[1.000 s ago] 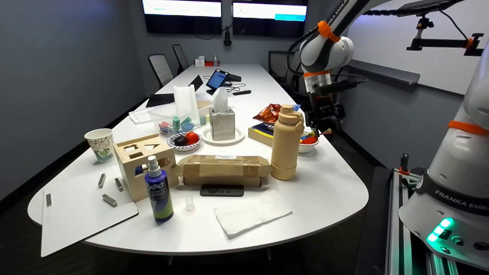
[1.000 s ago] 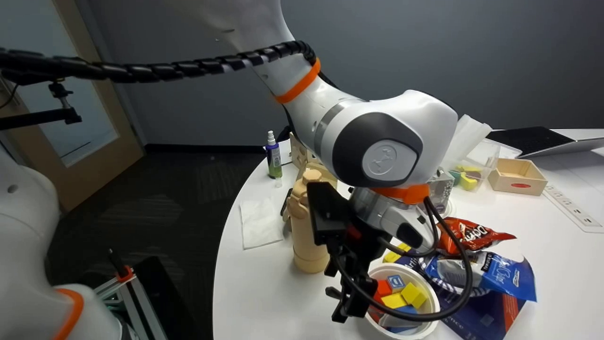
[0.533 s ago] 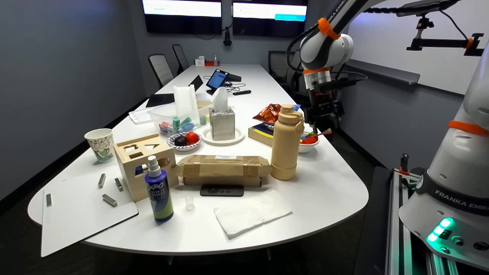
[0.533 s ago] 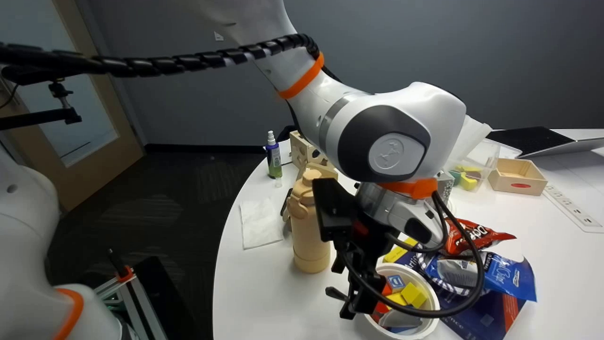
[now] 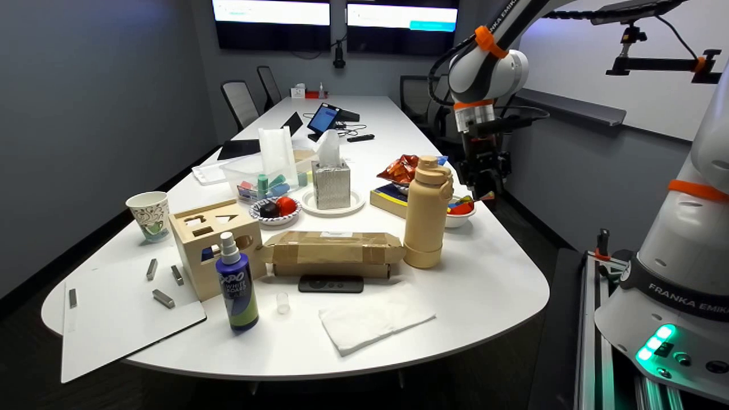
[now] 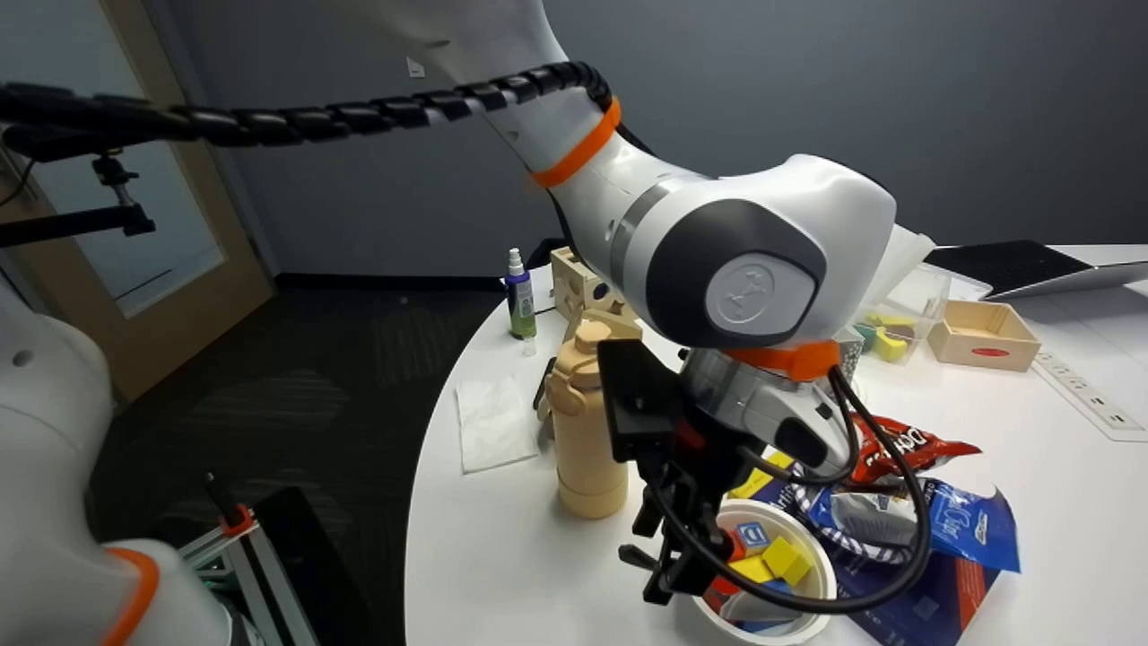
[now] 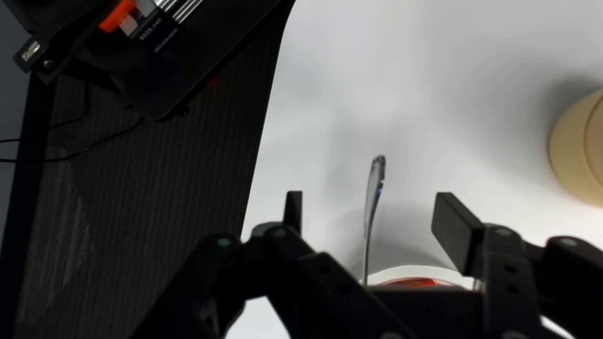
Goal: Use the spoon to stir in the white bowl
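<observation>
The white bowl holds red, yellow and blue blocks. It stands near the table edge in both exterior views, partly behind the tan bottle in an exterior view. Its rim shows at the bottom of the wrist view. The metal spoon leans out of the bowl, handle toward the table edge; its head lies among the blocks. My gripper is open, one finger on each side of the handle in the wrist view, touching neither side. In an exterior view the gripper is beside the bowl rim.
The tall tan bottle stands close beside the gripper. Chip bags and a blue book lie beside the bowl. A brown cardboard box, a tissue box and a wooden shape box are farther off.
My gripper has shifted slightly to the right in the exterior view near the bowl, staying open. The arm has moved a little with it. Spoon and bowl look unmoved.
</observation>
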Robot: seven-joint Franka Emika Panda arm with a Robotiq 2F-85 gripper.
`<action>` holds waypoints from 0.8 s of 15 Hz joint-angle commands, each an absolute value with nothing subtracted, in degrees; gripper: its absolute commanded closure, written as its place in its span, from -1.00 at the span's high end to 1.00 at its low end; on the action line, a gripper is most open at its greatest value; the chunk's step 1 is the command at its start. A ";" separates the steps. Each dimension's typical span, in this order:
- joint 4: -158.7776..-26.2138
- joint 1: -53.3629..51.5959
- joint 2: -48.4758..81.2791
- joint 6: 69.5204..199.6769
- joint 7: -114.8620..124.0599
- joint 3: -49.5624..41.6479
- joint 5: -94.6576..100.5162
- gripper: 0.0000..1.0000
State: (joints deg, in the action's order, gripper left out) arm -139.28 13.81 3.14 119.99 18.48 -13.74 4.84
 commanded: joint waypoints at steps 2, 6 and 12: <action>-138.77 13.77 3.08 118.91 17.69 -14.09 4.63 -0.34; -138.71 13.79 3.71 119.14 17.42 -14.08 4.29 -0.92; -138.53 13.67 4.08 119.01 16.95 -13.96 3.84 -0.98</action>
State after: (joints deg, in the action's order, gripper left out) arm -139.29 13.81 3.89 119.96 18.43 -13.78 4.79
